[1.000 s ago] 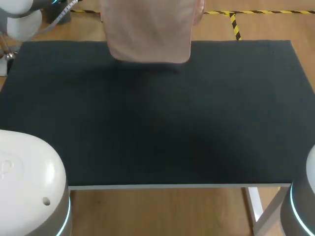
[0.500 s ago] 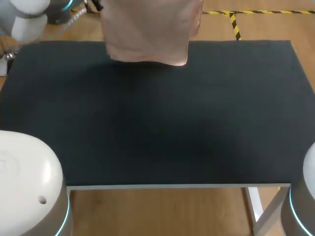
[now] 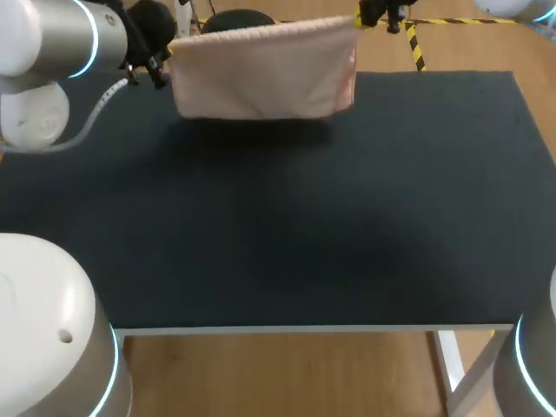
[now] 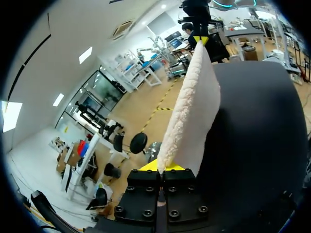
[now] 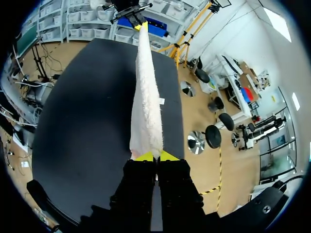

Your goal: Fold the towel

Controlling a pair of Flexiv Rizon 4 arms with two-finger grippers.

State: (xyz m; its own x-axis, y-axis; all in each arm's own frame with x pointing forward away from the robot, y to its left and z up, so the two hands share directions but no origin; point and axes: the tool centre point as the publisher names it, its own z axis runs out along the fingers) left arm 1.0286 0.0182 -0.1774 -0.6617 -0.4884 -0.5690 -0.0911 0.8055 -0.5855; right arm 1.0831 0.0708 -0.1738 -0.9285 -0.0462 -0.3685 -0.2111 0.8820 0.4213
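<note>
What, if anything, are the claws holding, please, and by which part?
The towel: left claw grips one top corner, right claw the other.

The towel is pale peach and fluffy. It hangs upright as a stretched sheet over the far edge of the table, left of the table's middle, held up by its two top corners, its lower edge loose.

We count one pale pink terry-cloth towel, one black-topped rectangular table, and two yellow-tipped grippers: our left gripper and our right gripper.
</note>
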